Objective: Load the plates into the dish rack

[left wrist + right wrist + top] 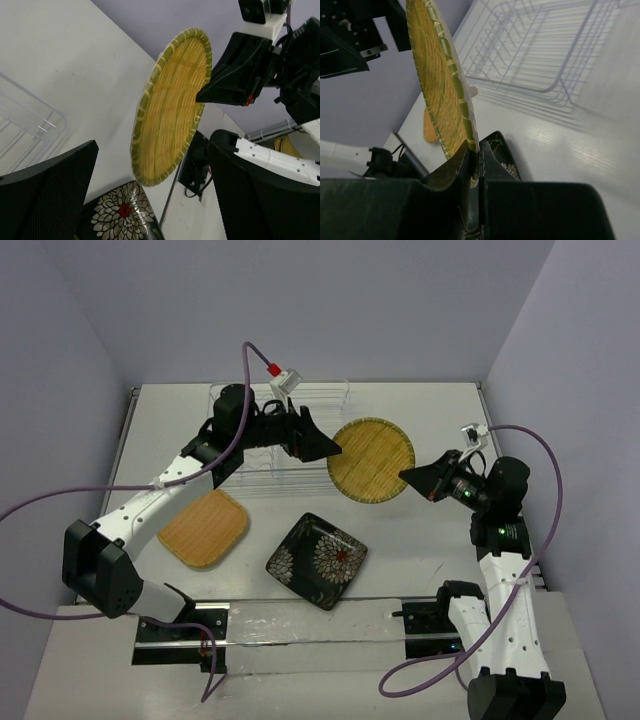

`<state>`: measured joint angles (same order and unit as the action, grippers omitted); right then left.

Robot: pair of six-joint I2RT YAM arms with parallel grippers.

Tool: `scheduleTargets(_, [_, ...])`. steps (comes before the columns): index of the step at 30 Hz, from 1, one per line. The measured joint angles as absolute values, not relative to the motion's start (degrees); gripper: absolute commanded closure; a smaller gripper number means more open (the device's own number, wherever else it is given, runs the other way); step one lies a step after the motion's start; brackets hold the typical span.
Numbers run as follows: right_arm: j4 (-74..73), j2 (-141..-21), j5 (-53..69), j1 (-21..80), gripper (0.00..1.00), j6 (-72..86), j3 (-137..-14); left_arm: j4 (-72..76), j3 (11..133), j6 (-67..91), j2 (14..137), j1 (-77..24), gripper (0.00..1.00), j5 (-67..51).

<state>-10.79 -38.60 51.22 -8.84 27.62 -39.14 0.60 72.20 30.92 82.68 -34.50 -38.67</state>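
We look down on a white table (pixel 430 405) with two robot arms reaching in from the near edge. The right gripper (pixel 408 477) is pinched onto the right rim of the small round yellow woven plate with a greenish rim (pixel 372 460). Its wrist view shows the rim clamped tightly between the two fingers (pixel 492 165). The plate sits just right of the silvery wire dish rack (pixel 268 472), which stands at the far side, left of centre. The plate appears raised off the table, though we cannot be certain from these views.

The left gripper (pixel 322 440) hangs over the right end of the rack, pointing at the yellow plate's left edge. Its jaws are spread wide and hold nothing. Its own camera frames the plate between the two parted fingers (pixel 50 200).

The tan rounded-square bamboo plate (pixel 203 528) lies flat on the table, near and left of the rack. The black square plate with white flowers (pixel 317 560) lies flat near the centre, close to the arm bases.

We judge the task to be at an early stage. No plate stands among the rack's prongs as far as we can see. The yellow plate is in hand but not yet slotted, and the other two are untouched.
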Motion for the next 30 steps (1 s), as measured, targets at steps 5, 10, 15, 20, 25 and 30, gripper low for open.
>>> scheduleTargets(5, [-10.25,-40.25,56.74,-7.87,1.0,30.04,-40.75,2.05,72.1,30.72,83.33,-34.77,0.12,-41.4])
scheduleTargets(10, [-8.84,-42.02,59.29,-7.42,1.0,31.5,-41.65,4.68,72.0,29.4,83.33,-35.31,0.41,-45.13])
scheduleTargets(15, [-8.04,-43.08,60.6,-6.86,1.0,32.2,-41.72,5.08,71.91,27.67,83.48,-36.48,0.94,-46.41])
scheduleTargets(20, [-7.21,-43.51,60.95,-6.72,0.73,31.45,-42.35,4.69,72.09,27.82,84.2,-36.27,1.0,-44.27])
scheduleTargets(25, [-6.58,-45.71,59.83,-6.72,0.05,31.76,-42.6,3.14,72.45,24.15,84.12,-36.61,1.0,-40.64])
scheduleTargets(30, [-6.66,-47.23,57.11,-6.84,0.03,31.35,-43.49,-2.89,77.21,13.68,84.07,-36.39,1.0,-33.95])
